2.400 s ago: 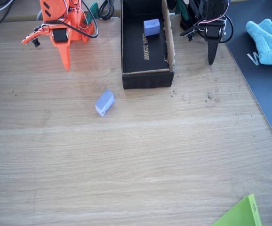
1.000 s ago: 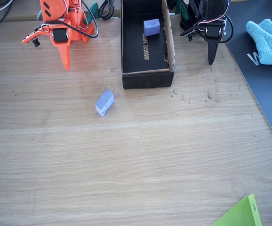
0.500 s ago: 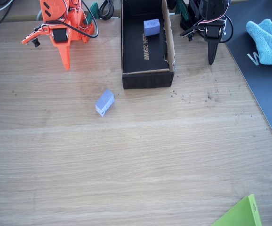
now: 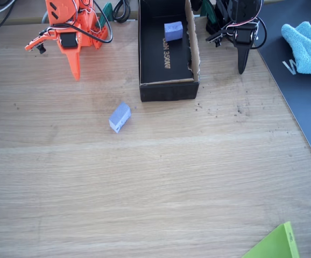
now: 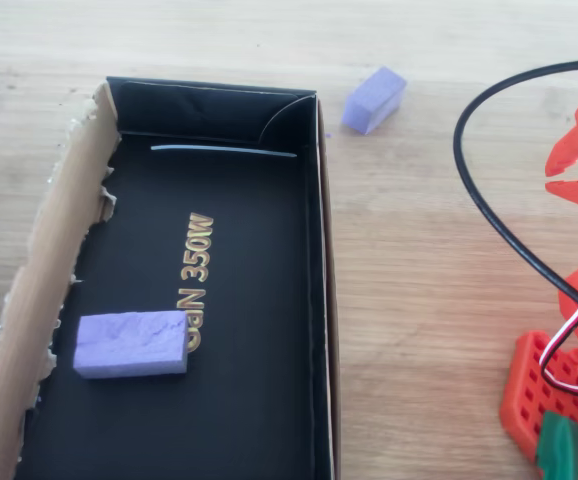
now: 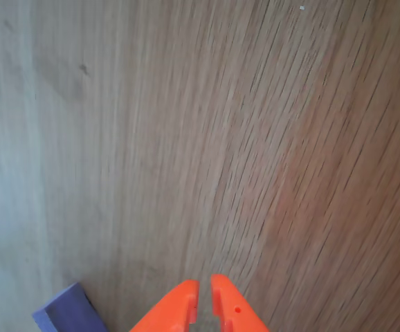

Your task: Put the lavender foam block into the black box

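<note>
Though cropped at the wrist view's edge, orange hand [image 6: 204,294] pressed together, lavender foam block [image 6: 67,312] half cut off.

Even, bright daylight is falling across the wooden table [image 4: 161,177] in the fixed view, casting only short, soft shadows. In the overhead view the black box [image 5: 314,300] floor is reflecting a faint sheen on its lettering. The wrist view is appearing dimmer, with wood grain softly blurring and paling toward the left edge.

The end effector [image 6: 204,296], fingertips together, hangs over wooden table [image 6: 207,138].
</note>
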You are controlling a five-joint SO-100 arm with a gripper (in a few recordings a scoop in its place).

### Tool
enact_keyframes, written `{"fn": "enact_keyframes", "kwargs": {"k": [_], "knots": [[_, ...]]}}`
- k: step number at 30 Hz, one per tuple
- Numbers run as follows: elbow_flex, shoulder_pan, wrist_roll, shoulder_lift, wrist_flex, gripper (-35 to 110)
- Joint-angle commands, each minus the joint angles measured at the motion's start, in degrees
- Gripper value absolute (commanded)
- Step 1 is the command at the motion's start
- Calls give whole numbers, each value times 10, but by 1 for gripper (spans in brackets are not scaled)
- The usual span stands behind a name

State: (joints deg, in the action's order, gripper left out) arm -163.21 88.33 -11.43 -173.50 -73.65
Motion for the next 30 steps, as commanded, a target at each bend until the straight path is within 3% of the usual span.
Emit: {"fn": "enact_keyframes", "kwargs": {"k": [1,28,29,30], "knots": [[-2,1,-11,-7,-12,0],[-2,-21,25,-7,-12,2],[-2,-40,9,-6,-12,3],[-2,-62,-76,-6,-8,3]]}}
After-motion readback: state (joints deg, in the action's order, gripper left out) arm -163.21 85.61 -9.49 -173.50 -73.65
